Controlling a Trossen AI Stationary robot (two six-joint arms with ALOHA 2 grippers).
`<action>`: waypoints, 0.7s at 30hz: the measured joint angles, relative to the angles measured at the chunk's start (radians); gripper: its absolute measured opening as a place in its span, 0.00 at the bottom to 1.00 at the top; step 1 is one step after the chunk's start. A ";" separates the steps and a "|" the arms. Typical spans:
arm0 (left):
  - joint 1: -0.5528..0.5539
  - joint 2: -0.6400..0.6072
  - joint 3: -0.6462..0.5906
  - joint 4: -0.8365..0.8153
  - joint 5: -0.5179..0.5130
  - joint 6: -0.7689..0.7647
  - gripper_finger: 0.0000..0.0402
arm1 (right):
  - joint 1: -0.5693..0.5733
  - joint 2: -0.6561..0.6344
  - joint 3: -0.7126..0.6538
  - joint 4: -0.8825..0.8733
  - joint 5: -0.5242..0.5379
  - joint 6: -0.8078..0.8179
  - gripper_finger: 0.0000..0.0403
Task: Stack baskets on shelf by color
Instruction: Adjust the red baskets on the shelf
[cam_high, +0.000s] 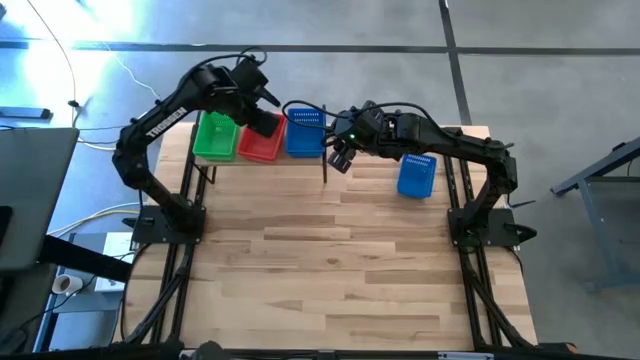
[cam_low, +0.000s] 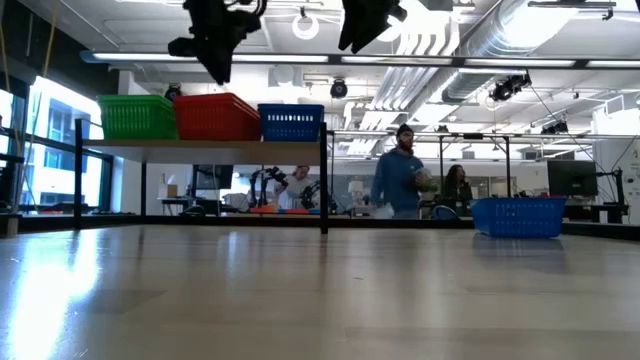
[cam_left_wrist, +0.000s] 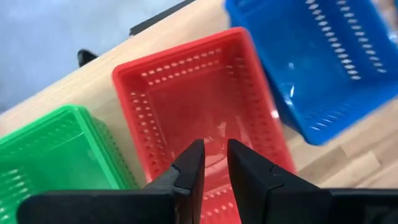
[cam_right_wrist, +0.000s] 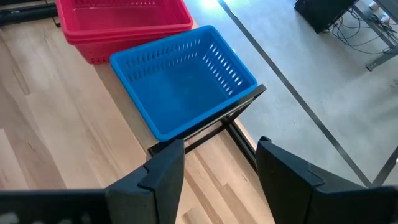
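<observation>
On the shelf (cam_low: 200, 144) at the table's far edge the baskets stand side by side on their bottoms: green (cam_high: 214, 137), red (cam_high: 262, 148), blue (cam_high: 305, 133). A second blue basket (cam_high: 417, 175) rests on the tabletop at the right. My left gripper (cam_left_wrist: 214, 152) hangs above the red basket (cam_left_wrist: 205, 106), pointing steeply down. Its fingers stand a narrow gap apart with nothing between them. My right gripper (cam_right_wrist: 217, 163) hovers half open over the shelf's right end, near the blue basket (cam_right_wrist: 183, 87), and holds nothing.
The shelf's black post (cam_high: 324, 168) stands just left of my right gripper (cam_high: 340, 157). The near half of the wooden tabletop (cam_high: 340, 270) carries nothing. People stand in the room beyond the table (cam_low: 400, 180).
</observation>
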 joint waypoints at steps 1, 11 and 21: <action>0.009 0.000 -0.014 0.007 0.002 -0.006 0.15 | 0.000 0.000 0.000 0.000 0.000 0.000 0.45; 0.050 0.004 -0.120 0.108 0.057 -0.015 0.16 | 0.000 0.000 0.000 0.000 0.001 0.001 0.45; 0.072 0.035 -0.161 0.132 -0.032 -0.044 0.16 | 0.000 0.000 0.000 0.000 0.002 0.001 0.45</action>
